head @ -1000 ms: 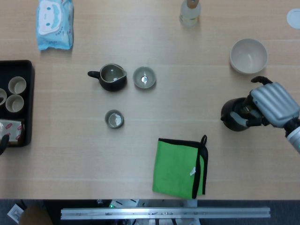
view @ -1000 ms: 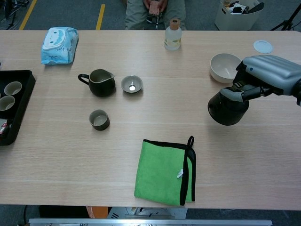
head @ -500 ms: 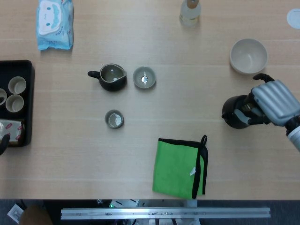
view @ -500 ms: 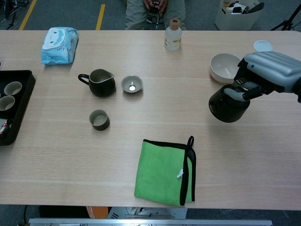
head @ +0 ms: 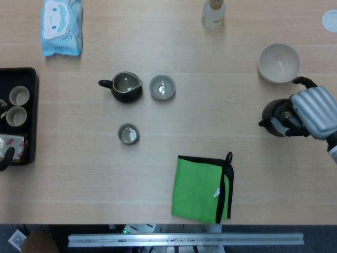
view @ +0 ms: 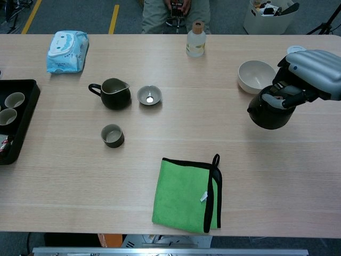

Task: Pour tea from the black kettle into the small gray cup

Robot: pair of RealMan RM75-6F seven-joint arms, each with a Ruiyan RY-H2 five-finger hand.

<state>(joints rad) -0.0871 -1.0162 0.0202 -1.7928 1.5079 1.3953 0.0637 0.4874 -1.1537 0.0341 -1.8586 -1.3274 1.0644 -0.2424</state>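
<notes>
My right hand (head: 313, 112) (view: 311, 77) grips the black kettle (head: 274, 118) (view: 269, 112) by its handle at the table's right side, just in front of the white bowl. The kettle's spout points left. The small gray cup (head: 128, 134) (view: 112, 135) stands upright left of centre, far from the kettle. Only a dark tip (head: 5, 156) at the left edge beside the tray may belong to my left hand; its state does not show.
A dark pitcher (head: 125, 87) and a small gray dish (head: 161, 87) stand behind the cup. A white bowl (head: 279, 63) sits close to the kettle. A green cloth (head: 202, 188) lies near the front edge. Black tray (head: 31, 116) with cups at left; bottle (head: 213, 13) and wipes pack (head: 61, 26) at back.
My right hand has carried the kettle to the right and slightly toward the back, closer to the white bowl. The cup and the other objects have not moved.
</notes>
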